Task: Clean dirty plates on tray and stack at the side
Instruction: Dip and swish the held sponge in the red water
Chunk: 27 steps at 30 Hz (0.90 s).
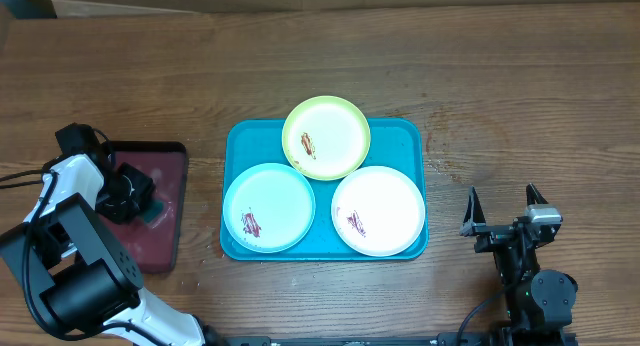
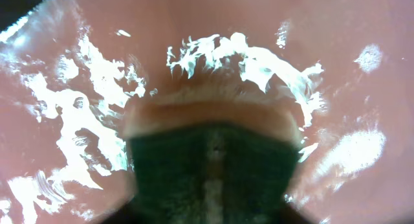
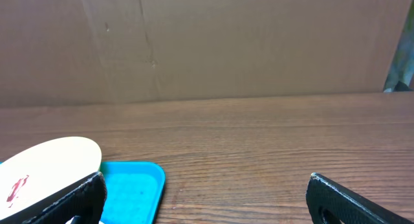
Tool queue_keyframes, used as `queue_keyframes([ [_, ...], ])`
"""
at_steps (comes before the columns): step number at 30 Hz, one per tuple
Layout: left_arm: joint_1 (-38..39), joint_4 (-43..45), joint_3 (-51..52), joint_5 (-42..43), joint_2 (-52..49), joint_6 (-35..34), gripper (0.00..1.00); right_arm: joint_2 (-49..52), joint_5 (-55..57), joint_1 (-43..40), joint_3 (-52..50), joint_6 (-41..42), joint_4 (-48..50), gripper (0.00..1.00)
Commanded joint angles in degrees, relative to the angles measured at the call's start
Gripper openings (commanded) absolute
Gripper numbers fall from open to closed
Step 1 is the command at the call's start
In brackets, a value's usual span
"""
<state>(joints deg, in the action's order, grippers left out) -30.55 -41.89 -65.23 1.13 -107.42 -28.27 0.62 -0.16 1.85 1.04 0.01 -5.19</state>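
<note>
Overhead: the turquoise tray (image 1: pixel 236 136) sits mid-table. The green plate (image 1: pixel 325 138) overhangs its far rim, while the blue plate (image 1: pixel 269 207) and white plate (image 1: pixel 378 211) fill its near half. Bare table (image 1: pixel 520 96) lies to the right. The right gripper (image 1: pixel 503 208), spread wide, stands apart there. The left gripper (image 1: pixel 140 198) is over the dark red tray (image 1: pixel 165 166), far left.

Left wrist: a green sponge (image 2: pixel 213 172) fills the near frame on the wet red surface. I cannot tell whether the fingers pinch it.

Right wrist: spread fingers (image 3: pixel 77 198) frame open wood, with the tray corner at left.

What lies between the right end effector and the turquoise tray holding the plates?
Only bare wooden table lies between the right end effector and the turquoise tray; the overhead view shows nothing resting on that stretch.
</note>
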Motion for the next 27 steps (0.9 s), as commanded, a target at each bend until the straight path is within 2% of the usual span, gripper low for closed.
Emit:
queue_keyframes([
  [1,-0.11,0.33,1.22,0.15,-1.99,0.00,0.20,-0.46,0.11,-0.33,-0.59,0.22,0.35,1.00],
  [3,-0.15,0.09,1.20,0.17,-1.97,-0.02,0.07,-0.46,0.11,-0.33,-0.59,0.22,0.35,1.00],
  [4,-0.20,-0.11,1.20,0.17,-1.97,-0.02,0.04,-0.46,0.11,-0.33,-0.59,0.22,0.35,1.00],
  [11,-0.20,-7.98,-4.04,0.37,-1.95,-0.02,0.04,-0.46,0.11,-0.33,-0.59,0.22,0.35,1.00],
  [23,-0.20,-34.07,-35.60,0.42,-1.55,0.04,0.04,-0.46,0.11,-0.33,-0.59,0.22,0.35,1.00],
  [26,-0.20,-36.41,-38.42,0.68,-1.55,0.66,0.04,-0.46,0.11,-0.33,-0.59,0.22,0.35,1.00],
  [27,-0.17,-36.41,-38.18,1.31,-1.62,2.73,0.04,-0.46,0.11,-0.33,-0.59,0.22,0.35,1.00],
])
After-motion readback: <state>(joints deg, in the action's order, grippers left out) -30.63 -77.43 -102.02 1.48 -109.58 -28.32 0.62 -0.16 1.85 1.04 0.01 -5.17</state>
